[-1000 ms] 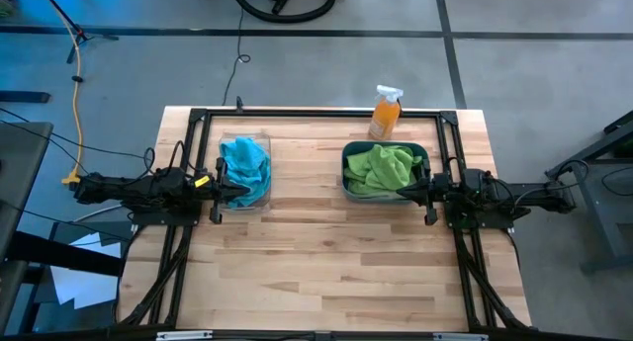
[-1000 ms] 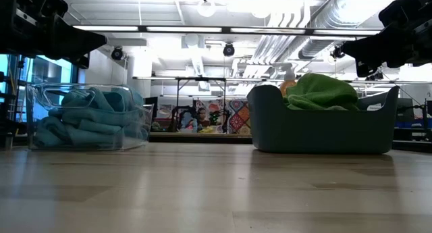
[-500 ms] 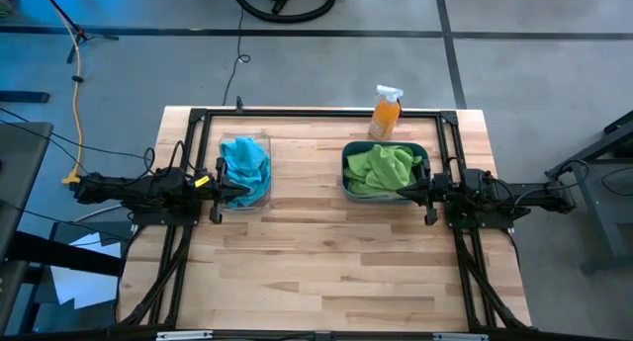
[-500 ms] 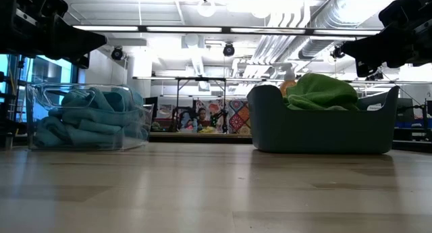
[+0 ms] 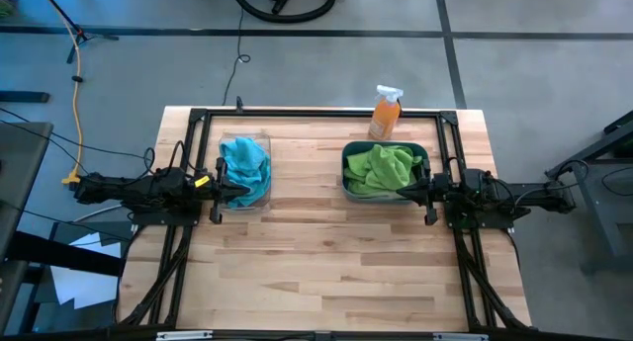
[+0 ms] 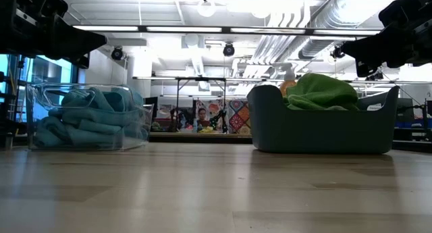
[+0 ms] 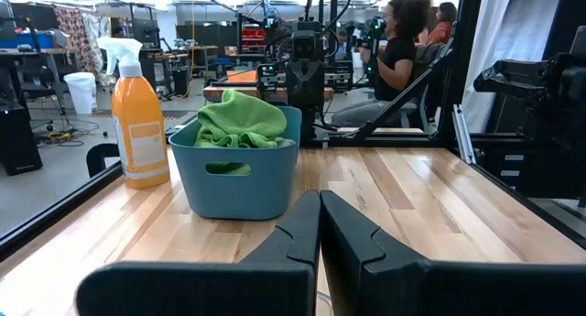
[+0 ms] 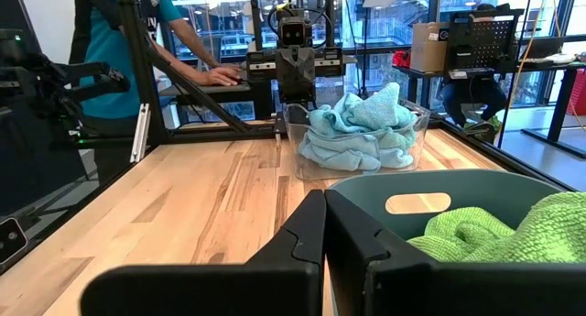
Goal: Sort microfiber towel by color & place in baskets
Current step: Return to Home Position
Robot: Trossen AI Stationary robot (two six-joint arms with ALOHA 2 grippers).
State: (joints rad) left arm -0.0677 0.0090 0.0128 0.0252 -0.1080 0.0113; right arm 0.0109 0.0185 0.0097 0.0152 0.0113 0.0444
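Basically sorted: blue microfiber towels [image 5: 244, 161] heaped in the clear bin [image 6: 40, 98], green microfiber towels [image 5: 379, 167] piled above the teal tub [image 7: 240, 183] rim, left gripper [image 7: 319, 199] by the bin and right gripper [image 8: 325, 197] by the tub, both empty with jaws together; the cloth looks light and floppy, so pinch a raised fold.

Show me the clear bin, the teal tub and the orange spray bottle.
clear bin [image 6: 47, 94]: low view, bare see-through wall above the blue towels.
teal tub [image 6: 317, 133]: low view, middle of its front wall.
orange spray bottle [image 7: 142, 142]: left wrist view, the label on its body.
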